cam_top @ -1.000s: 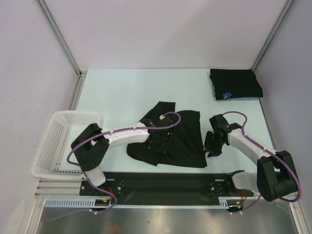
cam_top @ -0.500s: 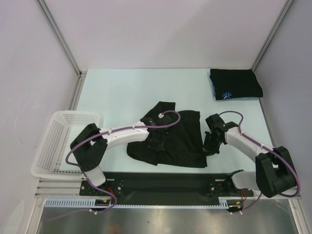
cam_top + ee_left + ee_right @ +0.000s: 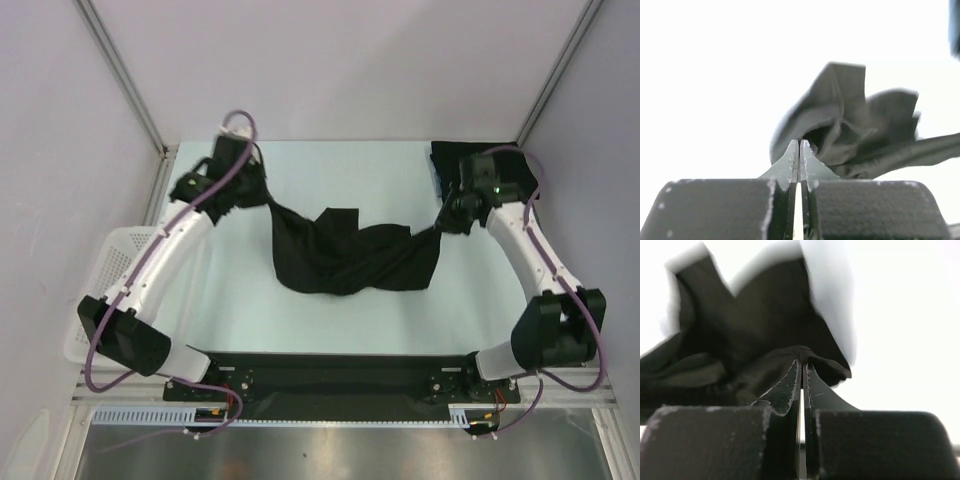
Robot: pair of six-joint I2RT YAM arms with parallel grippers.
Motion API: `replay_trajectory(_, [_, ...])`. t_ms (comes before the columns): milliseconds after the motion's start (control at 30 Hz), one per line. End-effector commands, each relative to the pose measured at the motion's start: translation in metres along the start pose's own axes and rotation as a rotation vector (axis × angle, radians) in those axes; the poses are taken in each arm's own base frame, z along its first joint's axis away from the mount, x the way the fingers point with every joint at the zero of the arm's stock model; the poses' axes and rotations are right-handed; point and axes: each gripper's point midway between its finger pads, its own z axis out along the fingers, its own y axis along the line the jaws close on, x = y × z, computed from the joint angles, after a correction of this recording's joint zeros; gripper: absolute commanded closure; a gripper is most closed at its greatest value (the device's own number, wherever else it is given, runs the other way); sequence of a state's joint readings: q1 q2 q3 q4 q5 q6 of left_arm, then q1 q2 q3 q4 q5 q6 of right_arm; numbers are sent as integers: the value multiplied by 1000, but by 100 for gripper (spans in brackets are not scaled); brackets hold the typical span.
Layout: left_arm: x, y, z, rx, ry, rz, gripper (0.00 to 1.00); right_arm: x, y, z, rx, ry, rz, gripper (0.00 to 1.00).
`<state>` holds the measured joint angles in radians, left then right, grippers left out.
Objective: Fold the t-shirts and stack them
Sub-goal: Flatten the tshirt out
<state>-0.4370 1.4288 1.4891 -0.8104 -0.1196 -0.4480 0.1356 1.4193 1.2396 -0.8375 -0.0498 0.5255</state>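
Observation:
A black t-shirt (image 3: 350,258) is partly lifted between my two grippers, its back part still lying on the table. My left gripper (image 3: 262,196) is shut on its left end, seen pinched at the fingertips in the left wrist view (image 3: 800,142). My right gripper (image 3: 440,226) is shut on its right end, also pinched at the tips in the right wrist view (image 3: 802,362). A second black t-shirt (image 3: 520,190) lies folded at the back right corner, mostly hidden behind my right arm; its logo is hidden.
A white mesh basket (image 3: 100,300) stands at the left edge of the table, partly behind my left arm. Metal frame posts rise at the back left (image 3: 160,150) and back right (image 3: 525,140) corners.
Both grippers have taken hold of the crumpled t-shirt and swung its near side up and back, pulling apart. The shirt is only partly lifted; its back part still lies on the table.

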Motion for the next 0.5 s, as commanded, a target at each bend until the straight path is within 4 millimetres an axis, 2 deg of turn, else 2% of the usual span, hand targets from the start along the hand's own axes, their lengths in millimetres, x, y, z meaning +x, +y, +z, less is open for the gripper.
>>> replay_trajectory(0, [-103,4,-30,68,-241,20,100,-86,34,-22,-85,-176,-31,100])
replay_trajectory(33, [-125,13,-36,62,-286,5,100,-116,52,-46,-135,-251,-38,100])
replay_trajectory(67, [-157,8,-59,91,-374,-4,100,-133,57,-59,-151,-291,-39,100])
replay_trajectory(100, [-171,4,-67,130,-401,-2,100,-142,58,-62,-144,-296,-36,100])
replay_trajectory(133, [-184,3,-68,140,-425,-12,100,-153,61,-74,-149,-328,-39,100])
replay_trajectory(167, [-202,7,-86,153,-484,-32,100,-163,65,-89,-164,-361,-35,100])
replay_trajectory(200, [-208,2,-93,199,-498,-44,100,-177,67,-117,-186,-426,-27,100])
replay_trajectory(233, [-218,-2,-109,243,-548,-66,99,-180,69,-133,-199,-461,-30,100])
replay_trajectory(300, [-225,-1,-130,261,-599,-60,100,-177,66,-151,-199,-497,-28,100])
replay_trajectory(333, [-225,3,-138,239,-620,-47,100,-171,63,-175,-203,-545,-30,100])
replay_trajectory(367, [-218,6,-153,224,-632,-47,100,-163,59,-179,-191,-546,-37,100])
replay_trajectory(400, [-213,12,-157,197,-637,-49,100,-154,55,-184,-184,-551,-36,100])
replay_trajectory(433, [-206,22,-159,152,-640,-60,100,-136,43,-185,-160,-547,-32,100])
replay_trajectory(467, [-182,33,-149,113,-589,-72,100,-121,37,-183,-155,-529,-35,100])
